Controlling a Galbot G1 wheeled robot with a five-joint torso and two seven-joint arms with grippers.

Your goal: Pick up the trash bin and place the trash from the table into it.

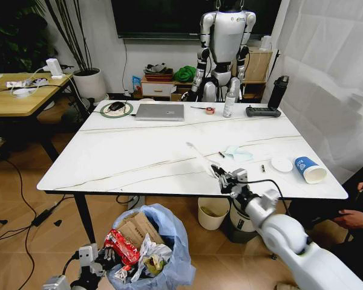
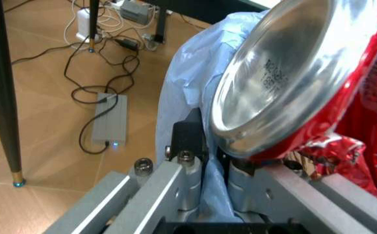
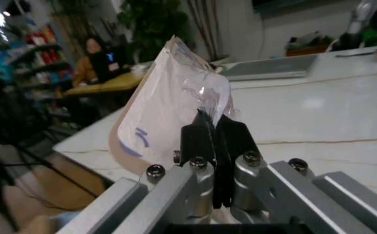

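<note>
The step in hand is judged to be the carrying of one piece of trash from the surface [image 1: 139,151] to the trash bin [image 1: 169,241]. The right pincer [image 1: 221,175] hangs over the near edge of the white marble-look top, its fingers [image 3: 205,141] pressed together on a flat clear plastic packet [image 3: 169,112] backed with pale card, which stands up and tilts away from the wrist. The left pincer [image 1: 100,261] is low beside the bin, below the near edge, clamped on the bag-lined rim [image 2: 195,161], holding it off to the robot's left.

The bin's light-blue bag bulges over the rim and is crinkled; inside lie brown cardboard [image 1: 136,228], a red wrapper [image 1: 122,246], white tissue and a dented red can [image 2: 292,78] close to the left wrist.

The next move appears to call for swinging the packet left and down over the bin's mouth before release. A pale-blue mask [image 1: 238,153], a white lid [image 1: 282,164] and a blue-white cup [image 1: 309,170] lie on the top.
</note>
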